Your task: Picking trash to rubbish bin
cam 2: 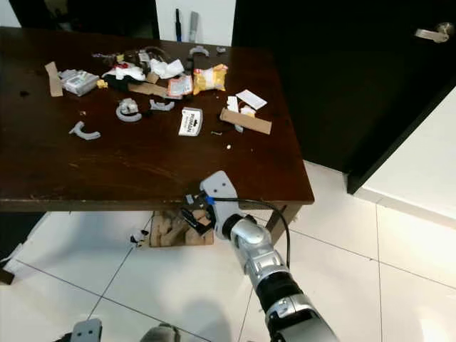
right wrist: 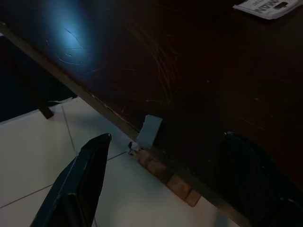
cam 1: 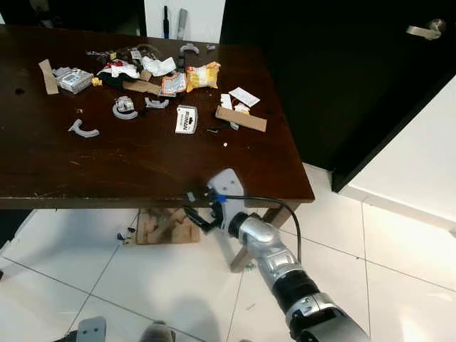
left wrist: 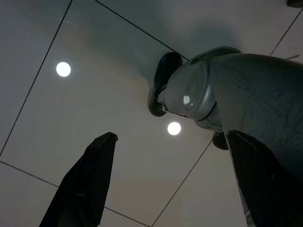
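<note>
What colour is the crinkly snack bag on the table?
Yellow and orange snack bag, clearest in the left eye view.

Hand: two black fingers spread apart, nothing between them.
Worktop: dark wood, scratched, its edge running across.
Packet: white, printed, lying on the worktop.
Floor: pale tiles under the edge.

white label: cut by frame edge | wooden blocks: partly hidden under table
</note>
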Robot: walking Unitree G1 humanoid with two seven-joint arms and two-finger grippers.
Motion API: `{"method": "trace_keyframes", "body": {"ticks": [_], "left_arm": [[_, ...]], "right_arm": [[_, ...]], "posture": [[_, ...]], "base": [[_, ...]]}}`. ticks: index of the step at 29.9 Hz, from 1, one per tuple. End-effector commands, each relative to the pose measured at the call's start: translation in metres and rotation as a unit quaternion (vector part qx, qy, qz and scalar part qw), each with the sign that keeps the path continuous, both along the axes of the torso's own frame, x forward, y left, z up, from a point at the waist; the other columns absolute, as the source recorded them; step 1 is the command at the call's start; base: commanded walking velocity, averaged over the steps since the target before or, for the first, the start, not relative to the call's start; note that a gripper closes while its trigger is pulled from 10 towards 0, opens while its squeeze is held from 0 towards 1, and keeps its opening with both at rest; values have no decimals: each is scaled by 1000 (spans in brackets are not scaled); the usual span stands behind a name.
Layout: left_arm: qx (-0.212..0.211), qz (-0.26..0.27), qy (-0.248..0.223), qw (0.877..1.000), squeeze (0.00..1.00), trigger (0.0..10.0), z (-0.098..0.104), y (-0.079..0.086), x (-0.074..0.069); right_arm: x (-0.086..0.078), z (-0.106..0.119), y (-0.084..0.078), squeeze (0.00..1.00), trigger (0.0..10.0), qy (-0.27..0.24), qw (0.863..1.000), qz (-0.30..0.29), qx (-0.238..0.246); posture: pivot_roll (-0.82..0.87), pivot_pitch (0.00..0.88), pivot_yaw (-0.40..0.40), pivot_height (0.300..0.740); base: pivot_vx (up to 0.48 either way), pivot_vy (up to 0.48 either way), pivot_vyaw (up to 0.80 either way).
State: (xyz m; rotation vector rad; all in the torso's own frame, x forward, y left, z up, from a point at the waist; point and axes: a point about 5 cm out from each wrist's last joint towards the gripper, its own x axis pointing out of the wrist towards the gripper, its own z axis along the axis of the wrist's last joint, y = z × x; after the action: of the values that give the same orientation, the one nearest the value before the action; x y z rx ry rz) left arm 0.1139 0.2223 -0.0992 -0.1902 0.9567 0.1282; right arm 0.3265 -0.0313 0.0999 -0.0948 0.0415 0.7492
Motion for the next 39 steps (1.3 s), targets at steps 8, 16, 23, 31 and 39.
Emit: {"method": "trace_keyframes", "body": {"ticks": [8, 16, 23, 31, 39], "left_arm": [[-32, -34, 33, 998, 0, 10000, -9, -23, -19], [-34, -36, 35, 998, 0, 10000, -10, -25, -21], [-37, -38, 35, 998, 0, 10000, -11, -27, -24], [-42, -36, 38, 998, 0, 10000, -12, -28, -29], [-44, -37, 41, 998, 0, 10000, -13, -30, -33]], "right_arm": [[-12, -2, 25, 0, 10000, 3, 999, 4, 45], [-20, 4, 43, 0, 10000, -9, 996, 46, 70], [-26, 6, 53, 0, 10000, -16, 995, 62, 71], [-31, 8, 62, 0, 10000, -19, 994, 73, 77], [-31, 10, 67, 0, 5882, -21, 994, 74, 79]], "posture": [[296, 214, -118, 740], [297, 229, -120, 740], [296, 245, -122, 740], [299, 272, -126, 740], [302, 282, -127, 740]], "base": [[0, 0, 0], [0, 0, 0], [0, 0, 0], [0, 0, 0], [0, 0, 0]]}}
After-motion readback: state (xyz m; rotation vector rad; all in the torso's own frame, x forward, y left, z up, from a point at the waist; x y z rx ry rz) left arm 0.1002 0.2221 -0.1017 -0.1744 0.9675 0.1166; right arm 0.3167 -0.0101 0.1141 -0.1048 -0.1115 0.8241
